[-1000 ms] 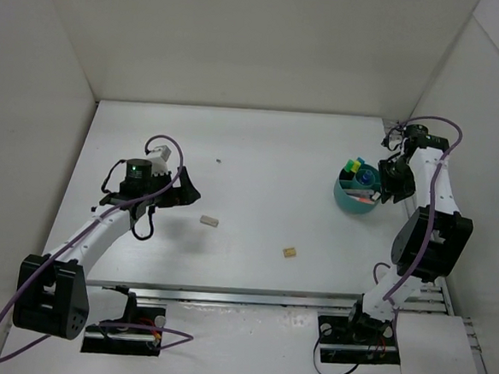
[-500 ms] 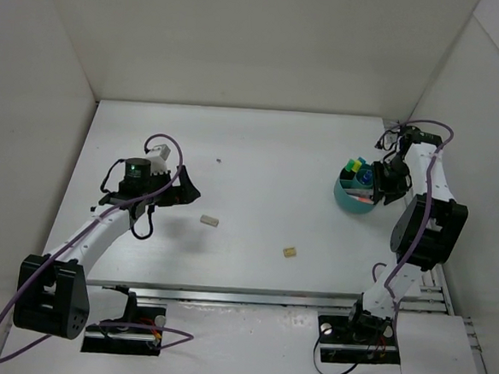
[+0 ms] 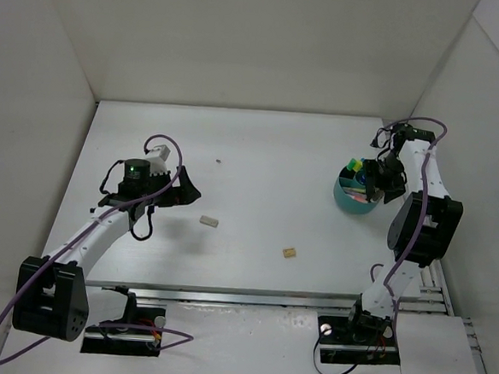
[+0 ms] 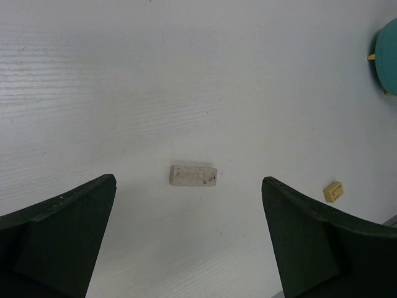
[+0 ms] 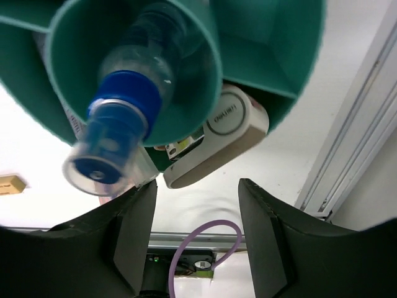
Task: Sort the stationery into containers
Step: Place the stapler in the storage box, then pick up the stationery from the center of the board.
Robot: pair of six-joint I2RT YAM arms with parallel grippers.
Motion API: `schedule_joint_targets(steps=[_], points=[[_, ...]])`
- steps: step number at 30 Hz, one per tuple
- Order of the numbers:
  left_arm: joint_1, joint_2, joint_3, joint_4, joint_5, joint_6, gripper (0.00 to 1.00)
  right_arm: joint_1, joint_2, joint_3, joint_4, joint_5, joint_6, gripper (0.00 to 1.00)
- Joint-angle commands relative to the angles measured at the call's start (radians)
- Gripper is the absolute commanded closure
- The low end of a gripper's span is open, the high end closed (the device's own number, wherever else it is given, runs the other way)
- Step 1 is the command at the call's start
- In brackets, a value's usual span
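The teal tub (image 3: 349, 202) stands at the right of the table, with green-capped and yellow-capped highlighters and pink pens in it. My right gripper (image 3: 375, 180) hangs over its right side, open. In the right wrist view the tub (image 5: 267, 43) fills the top; a clear bottle with a blue cap (image 5: 118, 124) stands in its inner cup, and a white-and-beige piece (image 5: 217, 136) lies just past my open right gripper (image 5: 197, 186). My left gripper (image 3: 186, 189) (image 4: 188, 181) is open wide over the table, close to a beige eraser (image 3: 209, 222) (image 4: 193, 175). A tan cube (image 3: 289, 252) (image 4: 334, 191) lies at centre.
White walls enclose the table on the left, back and right. A metal rail (image 3: 267, 298) runs along the near edge by the arm bases. The right arm's purple cable (image 5: 205, 248) loops below its fingers. The tub's edge (image 4: 388, 53) shows at the left wrist view's far right.
My right gripper has shifted a little left over the tub and its jaws have spread apart. The left arm, eraser and cube have not moved.
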Motion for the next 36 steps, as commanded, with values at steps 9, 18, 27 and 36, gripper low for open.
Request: schedule_joint_targets(steps=[9,18,27,36], points=[[-0.002,-0.033,-0.005,0.106,0.056,-0.019,0.00,0.056,-0.045,0.058,-0.023,-0.023,0.025,0.42],[-0.013,-0.054,-0.007,0.081,0.033,-0.028,0.00,0.033,-0.220,0.039,0.003,0.051,0.089,0.38],[-0.103,0.037,0.050,-0.049,-0.100,-0.117,0.00,0.036,-0.404,-0.008,0.108,0.131,0.172,0.02],[-0.255,0.171,0.114,-0.124,-0.333,-0.181,0.01,0.394,-0.470,-0.166,0.262,0.273,0.201,0.02]])
